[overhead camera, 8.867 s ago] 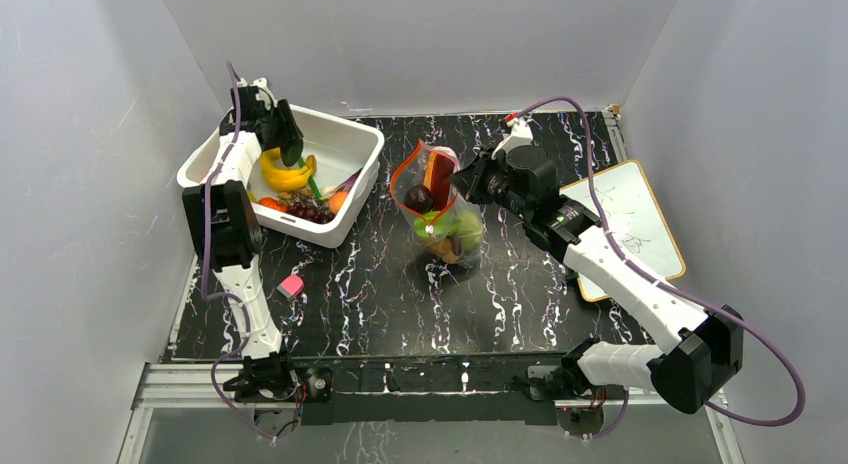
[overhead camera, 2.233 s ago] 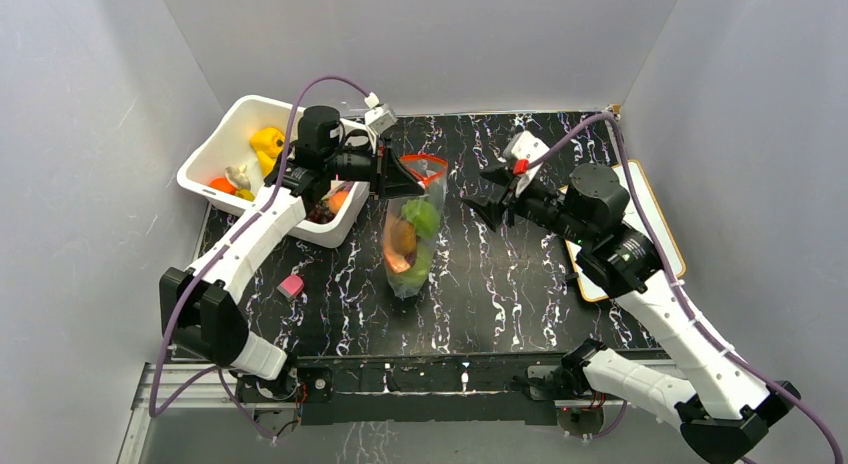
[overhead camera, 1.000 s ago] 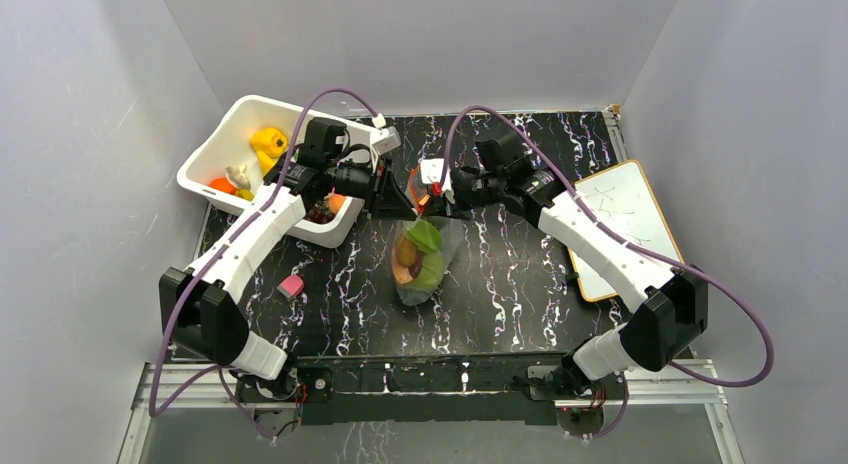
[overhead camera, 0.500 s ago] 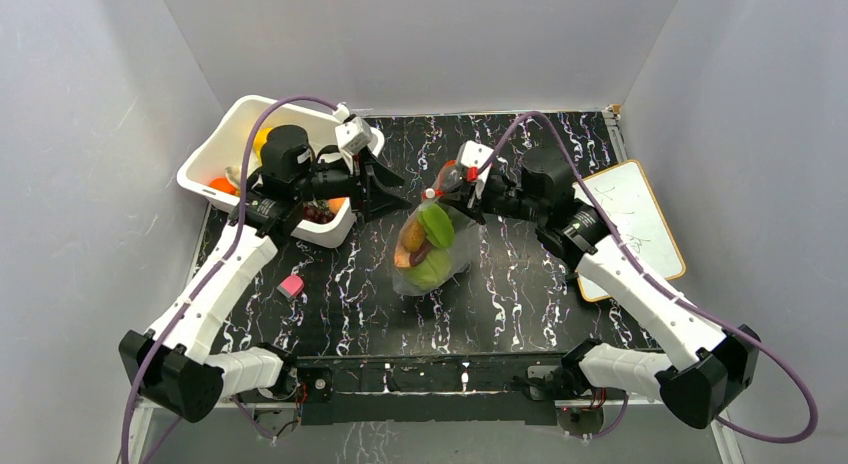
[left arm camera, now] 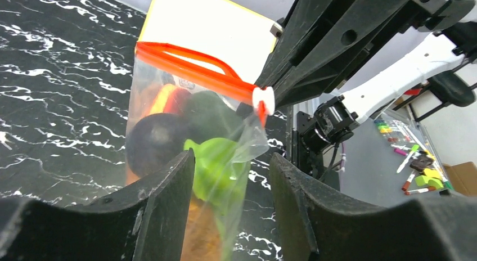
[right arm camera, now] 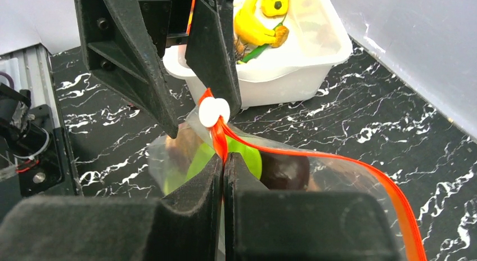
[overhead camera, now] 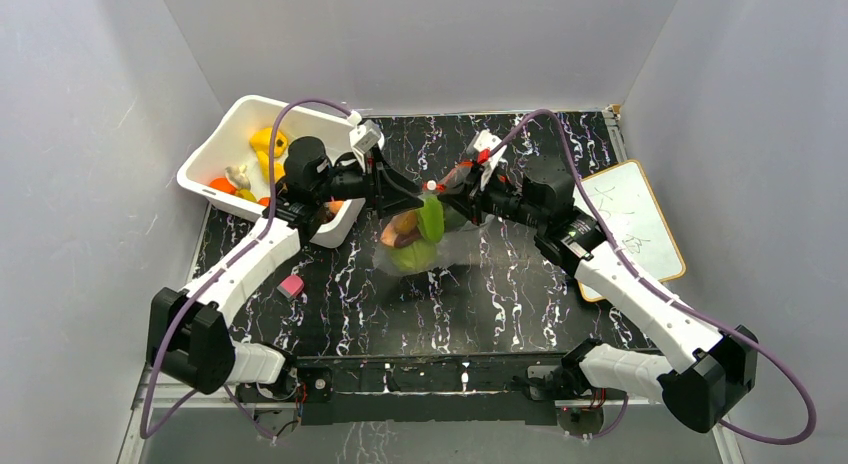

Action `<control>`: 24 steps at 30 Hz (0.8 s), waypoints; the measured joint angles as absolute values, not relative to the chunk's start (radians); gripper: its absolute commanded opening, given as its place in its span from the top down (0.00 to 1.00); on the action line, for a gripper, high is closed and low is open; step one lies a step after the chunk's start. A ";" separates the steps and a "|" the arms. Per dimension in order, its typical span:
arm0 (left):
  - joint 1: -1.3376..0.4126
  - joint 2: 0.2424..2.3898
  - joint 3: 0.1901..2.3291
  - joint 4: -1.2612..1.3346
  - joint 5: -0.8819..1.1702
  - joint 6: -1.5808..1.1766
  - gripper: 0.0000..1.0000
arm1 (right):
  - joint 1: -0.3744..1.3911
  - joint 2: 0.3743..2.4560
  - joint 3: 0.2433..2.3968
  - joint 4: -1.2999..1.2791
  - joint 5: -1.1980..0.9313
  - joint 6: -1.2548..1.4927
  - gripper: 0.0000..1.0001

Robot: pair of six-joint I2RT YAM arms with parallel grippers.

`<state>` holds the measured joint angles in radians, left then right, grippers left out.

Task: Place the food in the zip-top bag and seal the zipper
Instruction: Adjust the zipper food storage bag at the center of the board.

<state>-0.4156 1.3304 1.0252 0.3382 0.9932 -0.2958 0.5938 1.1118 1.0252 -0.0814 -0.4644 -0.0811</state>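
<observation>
The clear zip-top bag [overhead camera: 425, 239] hangs tilted above the black table, and the food inside shows through: a green piece [left arm camera: 214, 160], a dark round eggplant [left arm camera: 153, 138] and an orange piece [left arm camera: 169, 99]. Its red-orange zipper [left arm camera: 197, 70] runs along the mouth to a white slider [left arm camera: 262, 99]. My right gripper [right arm camera: 224, 162] is shut on the zipper strip just below that slider [right arm camera: 214, 111]. My left gripper [left arm camera: 232, 162] faces it from the left, open. Loose clear plastic and the green piece lie between its fingers [left arm camera: 169, 199], unsqueezed.
A white bin [overhead camera: 222, 144] with a banana [right arm camera: 253, 25] and other toy food stands at the back left, behind the left arm. A small pink block [overhead camera: 291, 286] lies on the table front left. A whiteboard [overhead camera: 630, 219] lies at the right edge.
The left gripper let go of the bag mouth, opened and moved back in toward it. The right gripper stayed shut on the zipper while the bag swung leftward.
</observation>
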 measured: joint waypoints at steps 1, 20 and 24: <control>-0.415 1.337 1.016 0.378 1.001 -0.318 0.55 | 0.594 1.112 1.018 -0.076 -0.458 -0.070 1.00; -0.416 1.448 0.979 0.706 1.065 -0.525 0.64 | 0.593 1.114 0.953 0.045 -0.448 0.097 1.00; -0.416 1.448 0.967 0.764 1.088 -0.542 0.98 | 0.593 1.114 0.953 0.056 -0.448 0.107 1.00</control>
